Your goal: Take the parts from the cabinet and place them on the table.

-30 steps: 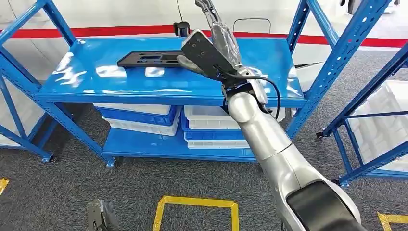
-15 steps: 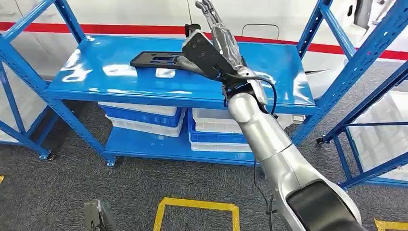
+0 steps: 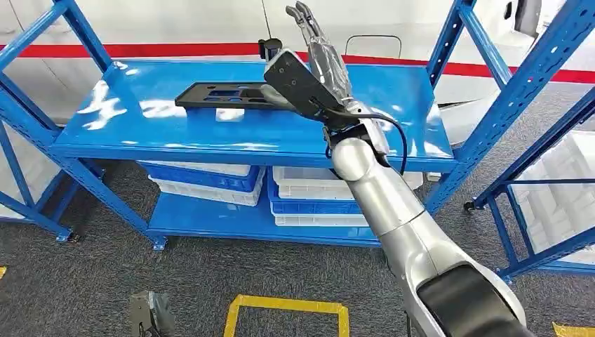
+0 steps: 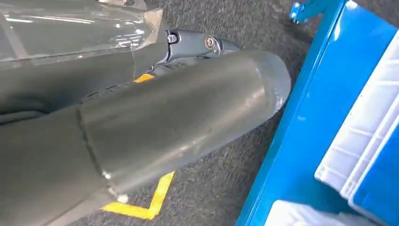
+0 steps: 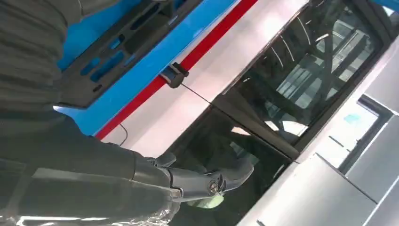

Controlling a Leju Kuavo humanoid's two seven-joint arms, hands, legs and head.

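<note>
Overhead, right hand (image 3: 324,62) flat and empty, fingers spread straight, above the black part (image 3: 226,95) on the blue shelf (image 3: 140,133).

The flat black slotted plastic part (image 3: 228,95) lies on the blue metal shelf (image 3: 140,130), left of the right hand's (image 3: 324,67) fingers (image 3: 303,17); stacked blue and white plastic bins (image 3: 203,179) sit on the lower shelf, below them.

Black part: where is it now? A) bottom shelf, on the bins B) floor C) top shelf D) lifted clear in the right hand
C: the black part lies flat on the top shelf of the blue rack, with the right hand raised at its near end, fingers pointing up.
</note>
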